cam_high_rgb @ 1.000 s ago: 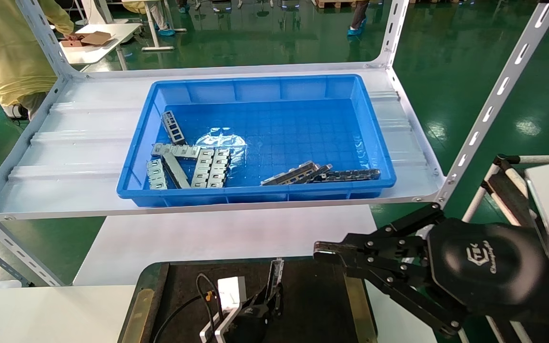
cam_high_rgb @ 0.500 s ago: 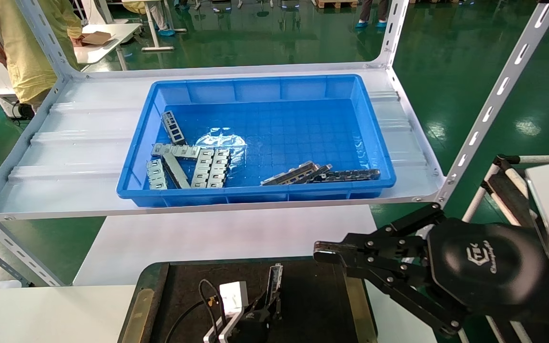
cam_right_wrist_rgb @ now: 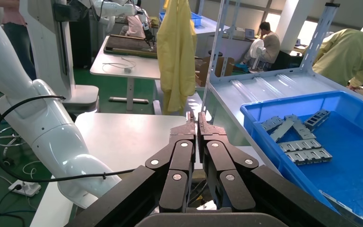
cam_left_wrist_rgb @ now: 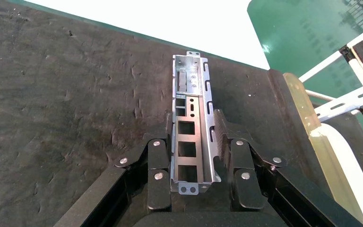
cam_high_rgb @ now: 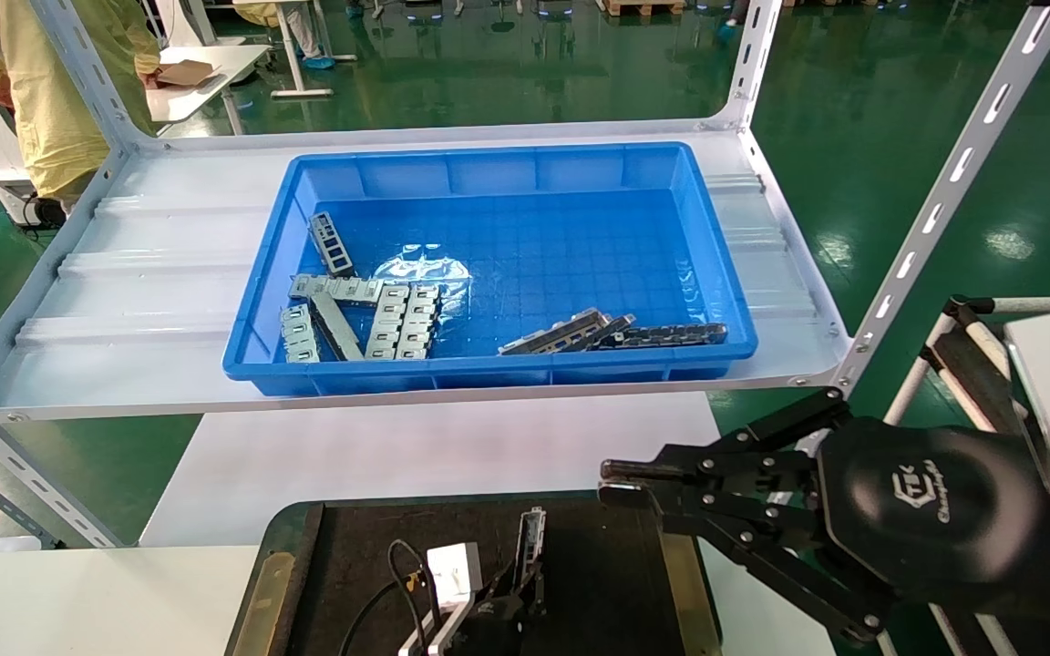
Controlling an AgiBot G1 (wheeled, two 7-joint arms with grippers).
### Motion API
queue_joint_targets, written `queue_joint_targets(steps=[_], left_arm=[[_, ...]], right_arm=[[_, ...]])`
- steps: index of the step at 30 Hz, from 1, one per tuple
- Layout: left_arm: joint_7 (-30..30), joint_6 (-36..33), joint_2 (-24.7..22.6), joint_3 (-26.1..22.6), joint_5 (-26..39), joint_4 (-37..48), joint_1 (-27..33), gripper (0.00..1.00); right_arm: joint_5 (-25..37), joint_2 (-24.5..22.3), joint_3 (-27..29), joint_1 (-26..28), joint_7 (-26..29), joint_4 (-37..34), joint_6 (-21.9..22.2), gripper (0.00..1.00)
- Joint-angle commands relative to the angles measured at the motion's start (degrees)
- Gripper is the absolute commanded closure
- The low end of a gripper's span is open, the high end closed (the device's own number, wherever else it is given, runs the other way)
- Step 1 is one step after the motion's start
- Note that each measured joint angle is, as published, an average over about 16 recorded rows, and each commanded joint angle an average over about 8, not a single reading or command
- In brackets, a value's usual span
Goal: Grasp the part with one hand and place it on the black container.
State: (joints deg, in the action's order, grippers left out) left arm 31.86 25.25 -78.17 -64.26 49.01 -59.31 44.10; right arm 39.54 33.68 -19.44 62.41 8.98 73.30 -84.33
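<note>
The part (cam_left_wrist_rgb: 191, 124) lies lengthwise between the two fingers (cam_left_wrist_rgb: 157, 156) of the left end effector (cam_left_wrist_rgb: 192, 158), open side up, over the dark floor of the black container (cam_high_rgb: 607, 583). The fingers sit right at its side walls, though whether they press on them or stand just clear cannot be told. In the head view the part (cam_high_rgb: 531, 542) stands tilted near the container's middle. The container rests on a white tabletop (cam_high_rgb: 434, 446). The right end effector (cam_high_rgb: 621, 483) hangs over the container's right rim, fingers pressed together, holding nothing. Beyond, on a shelf (cam_high_rgb: 151, 273), a blue bin (cam_high_rgb: 488, 164) holds more metal parts.
</note>
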Motion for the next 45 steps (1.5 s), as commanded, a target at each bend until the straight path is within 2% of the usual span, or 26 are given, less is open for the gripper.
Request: queue_joint_targets(steps=[1, 13, 21, 27, 39, 45], left_arm=[[1.5, 0.6, 0.0, -1.1, 0.5, 0.2, 0.4, 0.00], [8.5, 3.7, 0.3, -6.7, 3.6, 0.6, 2.2, 0.00], [11.2, 3.1, 1.7, -8.6, 8.9, 0.4, 4.2, 0.00], [13.9, -1.4, 4.9, -9.1, 14.2, -2.2, 5.9, 0.00], [20.3, -13.7, 15.5, -8.8, 22.9, -16.4, 6.3, 0.00], [21.4, -20.3, 18.4, -8.0, 27.0, -18.4, 6.9, 0.00]], right_arm=[[0.0, 0.0, 0.0, 0.0, 0.0, 0.0, 0.0, 0.00], [0.0, 0.0, 0.0, 0.0, 0.0, 0.0, 0.0, 0.00], [0.0, 0.0, 0.0, 0.0, 0.0, 0.0, 0.0, 0.00], [0.0, 0.0, 0.0, 0.0, 0.0, 0.0, 0.0, 0.00], [0.0, 0.0, -0.1, 0.0, 0.0, 0.0, 0.0, 0.00], [0.0, 0.0, -0.1, 0.0, 0.0, 0.0, 0.0, 0.00]])
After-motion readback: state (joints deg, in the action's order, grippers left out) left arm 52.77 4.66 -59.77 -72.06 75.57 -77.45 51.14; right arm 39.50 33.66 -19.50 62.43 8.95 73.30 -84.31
